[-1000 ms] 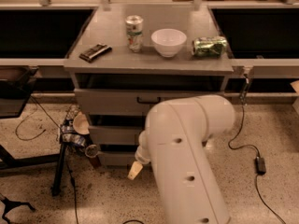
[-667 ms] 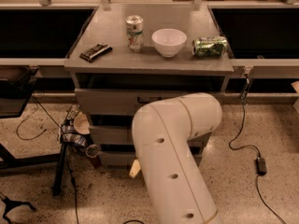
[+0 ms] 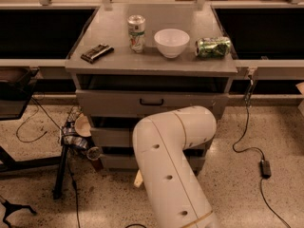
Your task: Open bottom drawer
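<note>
The grey cabinet has three drawer fronts. The bottom drawer (image 3: 115, 162) is the lowest. Only its left part and a strip at the right show, because my white arm (image 3: 173, 160) covers its centre and handle. It looks shut. My gripper (image 3: 138, 178) is almost wholly hidden behind the arm. Only a small tan tip shows near the floor, in front of the bottom drawer's lower left part. The top drawer front (image 3: 118, 102) with its black handle and the middle drawer front (image 3: 110, 137) are above it.
On the cabinet top stand a soda can (image 3: 137, 33), a white bowl (image 3: 172, 42), a green can (image 3: 213, 47) on its side and a black object (image 3: 97, 52). Clutter and a black stand (image 3: 61, 167) are at the cabinet's left. Cables and a power adapter (image 3: 265, 168) lie at the right.
My arm's elbow has swung a little to the left in front of the drawers. The tan tip stays near the same low spot. The drawers have not moved.
</note>
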